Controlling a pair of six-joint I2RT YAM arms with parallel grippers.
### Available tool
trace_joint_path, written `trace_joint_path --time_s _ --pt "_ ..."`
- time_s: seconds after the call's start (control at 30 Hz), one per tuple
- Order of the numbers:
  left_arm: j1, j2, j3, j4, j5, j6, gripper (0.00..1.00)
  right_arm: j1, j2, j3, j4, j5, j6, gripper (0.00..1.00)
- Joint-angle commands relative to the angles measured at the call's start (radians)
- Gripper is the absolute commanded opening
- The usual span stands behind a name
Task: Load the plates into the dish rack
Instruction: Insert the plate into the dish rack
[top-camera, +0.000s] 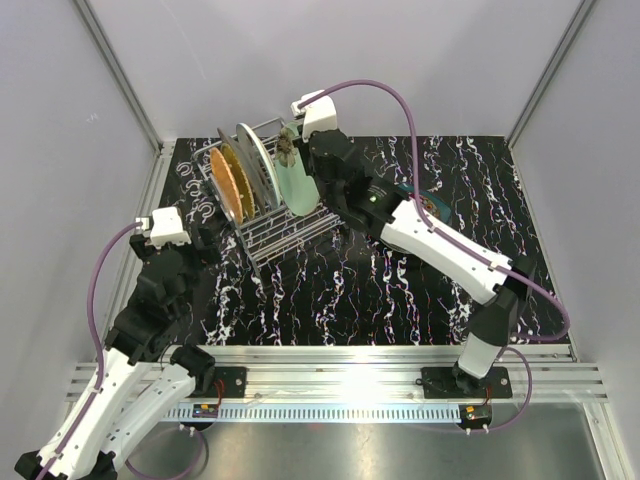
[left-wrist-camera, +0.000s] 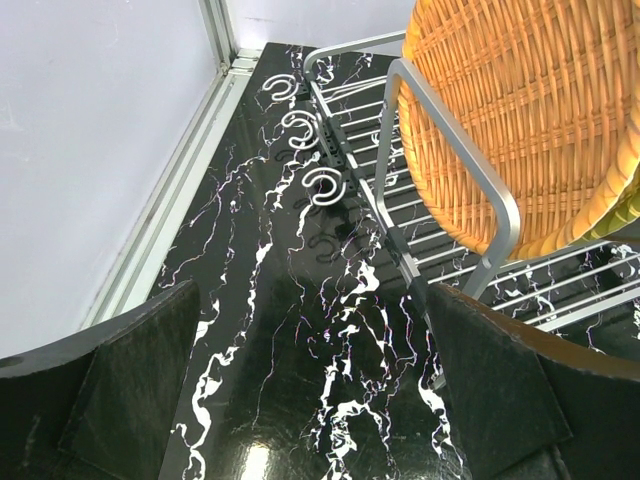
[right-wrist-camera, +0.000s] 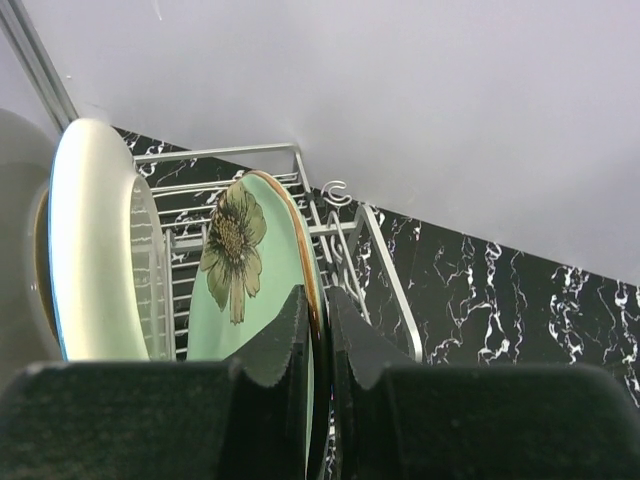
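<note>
The silver wire dish rack (top-camera: 283, 235) stands at the back left of the table. In it stand an orange woven plate (top-camera: 229, 186) and a pale grey plate (top-camera: 257, 164), both on edge. My right gripper (top-camera: 303, 172) is shut on the rim of a pale green plate (top-camera: 298, 190) with a flower print, upright at the rack's right end. In the right wrist view my right gripper (right-wrist-camera: 318, 300) pinches that green plate (right-wrist-camera: 250, 290) next to a white plate (right-wrist-camera: 95, 240). My left gripper (left-wrist-camera: 312, 300) hangs open over bare table, left of the orange plate (left-wrist-camera: 520, 110).
A dark teal plate (top-camera: 434, 206) lies flat on the table, partly under my right arm. Curled wire hooks (left-wrist-camera: 325, 187) stick out of the rack's left side (left-wrist-camera: 455, 165). White walls close in the black marbled table (top-camera: 340, 300) at back and sides.
</note>
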Motion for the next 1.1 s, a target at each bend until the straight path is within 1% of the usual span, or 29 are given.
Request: trace_joint_path --time_s 0.0,0.3,0.67,0.77,0.93,1.07 --pt "0.006 0.004 -0.004 0.049 0.018 0.003 0.99 0.015 0.053 0.088 0.111 -0.022 -0.003 0.00" --pt "0.006 0.005 -0.005 0.046 0.020 0.003 0.99 0.013 0.159 0.198 0.131 -0.056 -0.023 0.00" --pt "0.006 0.010 -0.004 0.046 0.025 0.004 0.99 0.012 0.239 0.266 0.180 -0.071 -0.069 0.02" --pt "0.006 0.010 -0.005 0.048 0.025 0.004 0.99 0.007 0.257 0.284 0.186 -0.082 -0.067 0.02" --pt "0.006 0.016 -0.004 0.046 0.026 0.003 0.99 -0.007 0.279 0.306 0.184 -0.101 -0.058 0.06" --pt "0.006 0.018 -0.004 0.049 0.029 0.003 0.99 -0.014 0.279 0.303 0.186 -0.122 -0.041 0.07"
